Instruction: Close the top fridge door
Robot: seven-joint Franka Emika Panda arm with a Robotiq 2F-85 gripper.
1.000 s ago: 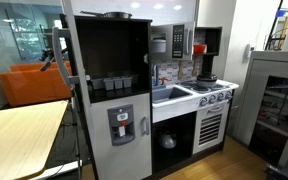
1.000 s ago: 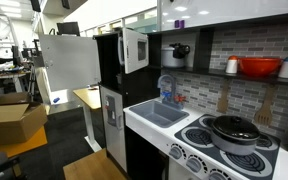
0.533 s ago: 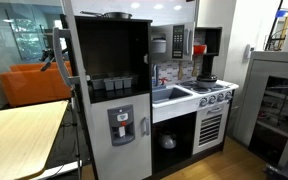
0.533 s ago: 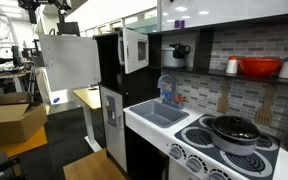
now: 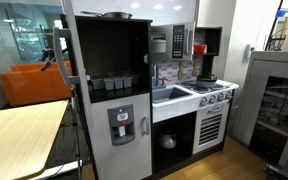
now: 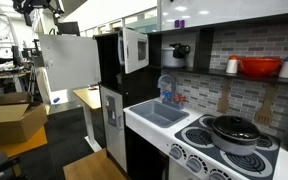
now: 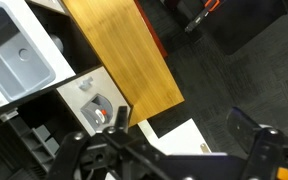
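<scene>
The top fridge door (image 6: 69, 62) is a plain light grey panel swung wide open, its inner face showing. The top compartment (image 5: 112, 50) stands open and dark. My gripper (image 6: 39, 8) is high above the door at the picture's top edge, apart from it. In the wrist view the gripper (image 7: 184, 135) looks straight down, its fingers wide apart with nothing between them. A white panel (image 7: 169, 140) lies below them, seemingly the door seen from above. The chalkboard is hidden.
The taller grey door with the dispenser (image 5: 122, 125) is shut below the compartment. A wooden table (image 7: 114, 45) stands beside the fridge, a cardboard box (image 6: 9, 120) on the floor. The sink (image 5: 169, 95), stove (image 6: 229, 135) and open microwave door (image 6: 134, 48) are further along.
My arm has come into view at the top of an exterior view and shifted a little sideways above the door. The door has not moved.
</scene>
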